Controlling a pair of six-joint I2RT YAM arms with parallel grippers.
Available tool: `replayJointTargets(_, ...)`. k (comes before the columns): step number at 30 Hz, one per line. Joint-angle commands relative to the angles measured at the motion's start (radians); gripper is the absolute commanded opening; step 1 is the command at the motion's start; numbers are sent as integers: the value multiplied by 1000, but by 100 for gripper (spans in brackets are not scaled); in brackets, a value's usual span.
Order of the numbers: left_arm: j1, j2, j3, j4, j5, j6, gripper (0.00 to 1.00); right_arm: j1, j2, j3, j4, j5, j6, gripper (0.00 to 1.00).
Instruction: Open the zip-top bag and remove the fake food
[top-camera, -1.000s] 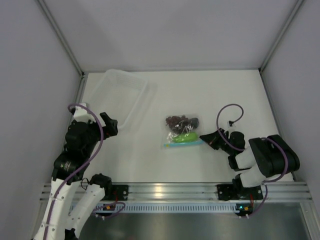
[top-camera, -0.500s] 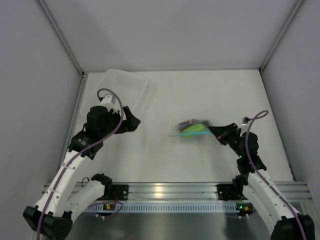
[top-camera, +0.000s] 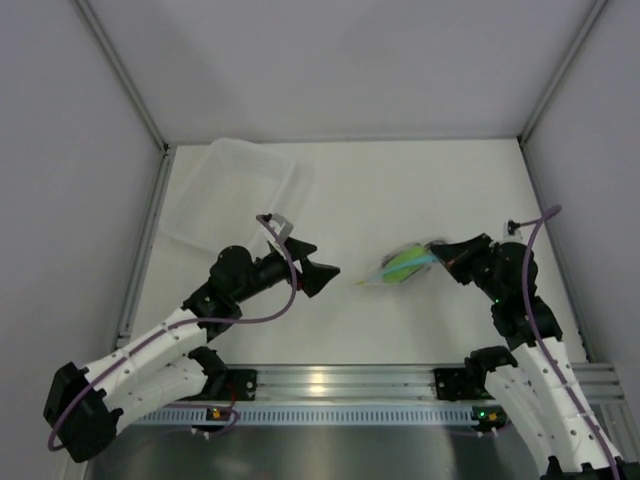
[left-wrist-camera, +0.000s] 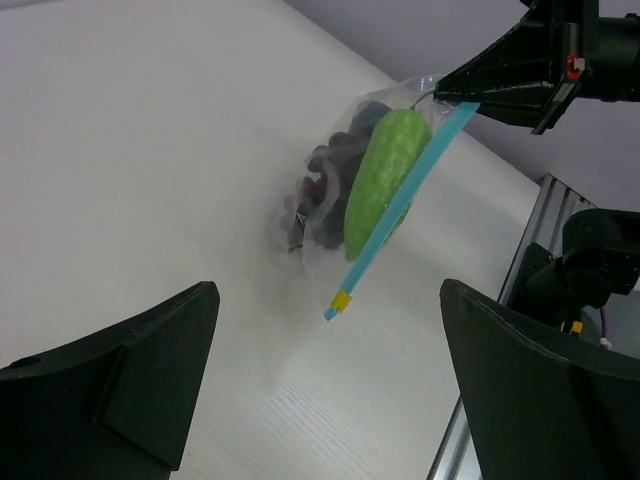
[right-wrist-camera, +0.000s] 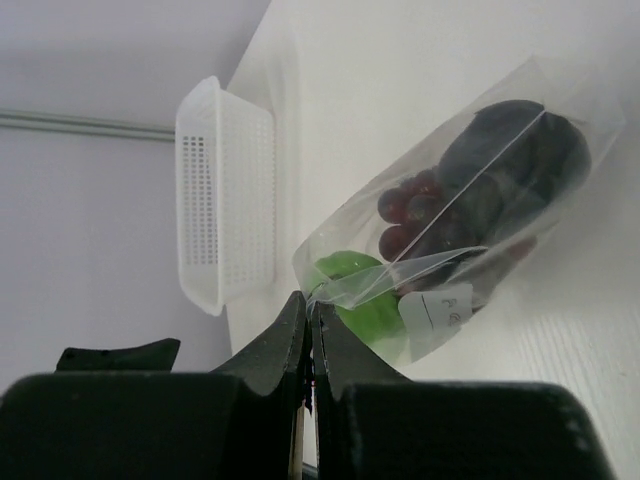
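The tub (top-camera: 240, 190) sits at the tabletop's (top-camera: 400, 180) far left corner, out of the way. My left gripper (top-camera: 316, 277) is spread wide and faces the bag (top-camera: 402, 266), ready to catch its free end. The bag hangs tilted mid-tabletop, nearer the right edge. Its blue zip strip (left-wrist-camera: 395, 215) looks sealed, with the green piece (left-wrist-camera: 380, 180) and grapes (left-wrist-camera: 325, 170) slumped inside. My right gripper (top-camera: 450, 255) is clenched on its top corner, holding it up.

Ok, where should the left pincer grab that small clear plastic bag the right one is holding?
Probably the free lower end of the light blue zip strip, approached from the left by the open left pincer. The right pincer pinches the upper corner, so the small clear plastic bag tilts with that end exposed.
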Motion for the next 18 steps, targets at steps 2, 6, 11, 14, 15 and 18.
replayJointTargets(2,-3,-26,-57,353,108,106,98,2,-38,134,-79,47,46,0)
replayJointTargets(6,-5,-14,-109,472,154,157,98,2,-52,169,-78,48,95,0)
replayJointTargets(11,-23,27,-123,577,176,186,98,0,-58,204,-76,73,132,0)
replayJointTargets(14,-40,64,-121,615,159,214,98,2,-56,241,-86,79,147,0)
replayJointTargets(15,-45,75,-127,629,159,214,98,2,-55,264,-87,78,149,0)
replayJointTargets(18,-52,98,-138,683,162,215,98,2,-33,305,-84,71,156,0)
